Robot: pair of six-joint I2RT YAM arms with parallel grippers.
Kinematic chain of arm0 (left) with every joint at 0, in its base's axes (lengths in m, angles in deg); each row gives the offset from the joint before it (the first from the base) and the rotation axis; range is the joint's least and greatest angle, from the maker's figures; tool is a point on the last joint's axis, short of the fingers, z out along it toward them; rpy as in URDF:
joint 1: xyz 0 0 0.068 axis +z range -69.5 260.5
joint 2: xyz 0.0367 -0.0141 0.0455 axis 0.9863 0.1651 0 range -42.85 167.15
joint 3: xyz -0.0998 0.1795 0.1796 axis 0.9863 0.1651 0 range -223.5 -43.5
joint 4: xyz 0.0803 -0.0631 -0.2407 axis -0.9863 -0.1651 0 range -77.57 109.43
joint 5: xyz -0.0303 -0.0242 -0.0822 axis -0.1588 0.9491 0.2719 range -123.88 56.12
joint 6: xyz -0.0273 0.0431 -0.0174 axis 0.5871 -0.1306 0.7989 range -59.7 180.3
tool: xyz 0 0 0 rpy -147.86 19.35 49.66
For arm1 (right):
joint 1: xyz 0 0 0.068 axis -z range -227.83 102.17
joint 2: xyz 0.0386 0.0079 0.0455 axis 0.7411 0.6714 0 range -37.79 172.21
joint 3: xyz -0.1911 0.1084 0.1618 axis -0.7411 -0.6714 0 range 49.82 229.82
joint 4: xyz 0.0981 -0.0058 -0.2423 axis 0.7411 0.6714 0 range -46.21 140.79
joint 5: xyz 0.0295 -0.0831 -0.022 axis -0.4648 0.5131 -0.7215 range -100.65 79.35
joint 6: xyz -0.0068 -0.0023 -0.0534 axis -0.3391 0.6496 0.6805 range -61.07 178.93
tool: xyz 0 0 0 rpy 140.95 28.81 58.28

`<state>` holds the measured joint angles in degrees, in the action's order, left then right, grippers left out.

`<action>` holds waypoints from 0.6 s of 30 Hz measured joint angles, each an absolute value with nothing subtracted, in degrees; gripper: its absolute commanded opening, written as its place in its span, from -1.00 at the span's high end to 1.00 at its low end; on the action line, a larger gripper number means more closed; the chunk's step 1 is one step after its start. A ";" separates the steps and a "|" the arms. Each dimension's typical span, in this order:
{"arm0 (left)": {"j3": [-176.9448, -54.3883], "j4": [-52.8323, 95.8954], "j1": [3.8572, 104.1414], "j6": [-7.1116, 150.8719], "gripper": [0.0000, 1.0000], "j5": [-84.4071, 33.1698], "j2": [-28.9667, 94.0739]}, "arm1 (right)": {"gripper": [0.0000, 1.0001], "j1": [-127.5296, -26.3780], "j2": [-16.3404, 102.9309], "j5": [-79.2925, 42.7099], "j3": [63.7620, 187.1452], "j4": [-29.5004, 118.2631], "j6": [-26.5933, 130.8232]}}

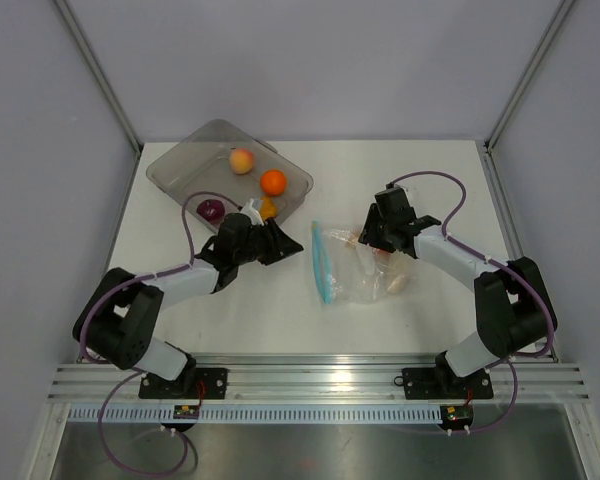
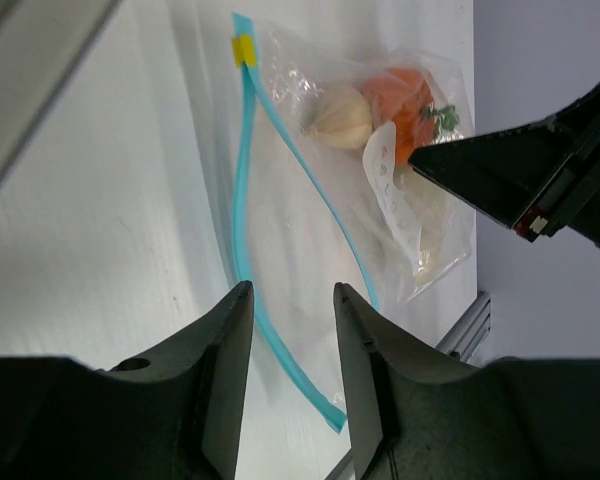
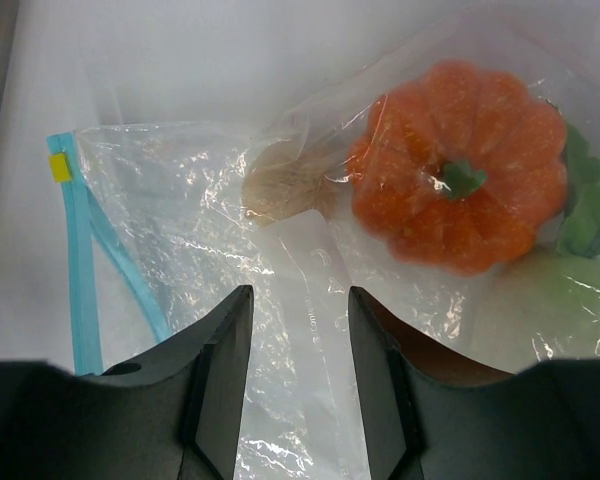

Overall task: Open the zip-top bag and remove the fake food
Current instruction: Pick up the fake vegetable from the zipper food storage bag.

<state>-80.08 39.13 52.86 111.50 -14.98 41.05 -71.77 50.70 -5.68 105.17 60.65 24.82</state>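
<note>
I'm seeing zip-top bag (image 1: pixel 355 272) lying centre frame, holding pumpkin (image 3: pixel 460 180) and beige piece (image 2: pixel 338 115). Tray (image 1: pixel 180 165) upper left carrying peach (image 1: pixel 241 160), orange ball (image 1: pixel 273 182). Left end effector (image 2: pixel 292 300), right end effector (image 3: pixel 300 300) hanging spread.

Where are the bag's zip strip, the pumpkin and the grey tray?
zip strip (image 2: pixel 239 190), left wrist view, middle of the teal band
pumpkin (image 3: pixel 450 130), right wrist view, orange body above stem
grey tray (image 1: pixel 188 168), top external view, bare floor

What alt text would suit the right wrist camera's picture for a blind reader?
A clear zip-top bag lies on a white table, holding an orange toy pumpkin and a beige piece. Its teal zip strip runs down the left; the right end effector holds its two dark fingers apart over the plastic.
</note>
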 measured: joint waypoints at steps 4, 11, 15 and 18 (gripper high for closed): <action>-80.08 41.69 49.12 112.31 0.35 -14.96 44.41 | 0.02 -71.77 50.70 -5.63 105.17 60.43 24.82; -81.52 46.24 45.65 115.43 0.41 -12.73 55.78 | 0.02 -71.77 50.68 -5.66 104.89 59.45 24.82; -82.41 46.26 45.17 115.83 0.36 -12.49 56.87 | 0.02 -71.77 50.68 -5.70 104.60 59.16 24.78; -84.38 46.56 44.47 115.78 0.32 -12.23 57.42 | 0.02 -71.77 50.68 -5.74 104.54 58.62 24.73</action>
